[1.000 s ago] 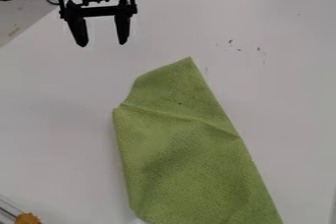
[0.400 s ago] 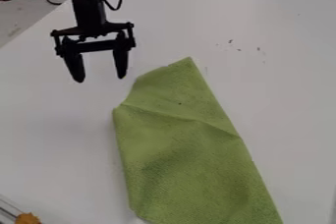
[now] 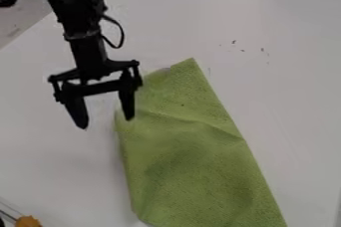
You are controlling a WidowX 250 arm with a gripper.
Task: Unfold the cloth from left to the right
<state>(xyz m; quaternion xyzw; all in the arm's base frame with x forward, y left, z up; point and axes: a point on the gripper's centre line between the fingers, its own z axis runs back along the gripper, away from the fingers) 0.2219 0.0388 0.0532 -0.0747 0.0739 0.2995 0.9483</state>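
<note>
My gripper (image 3: pixel 105 123) hangs at the upper left with its two fingers spread apart and nothing between them. Its right finger overlaps the upper left edge of the green cloth in the view, while the left finger is over the white table to the left of the cloth. The green cloth (image 3: pixel 193 161) lies folded from the middle down to the bottom edge, its pointed corner at the top and a crease across its upper part. Part of its upper left edge is hidden behind the gripper.
A white table (image 3: pixel 279 86) surrounds the cloth. An orange object (image 3: pixel 28 221) beside a clear item sits in the bottom left corner. Dark cables are at the top left, and dark objects stand beyond the table's far edge at the top right.
The gripper has come down the view from the top left to the cloth's upper left edge, staying open. The cloth lies as before.
</note>
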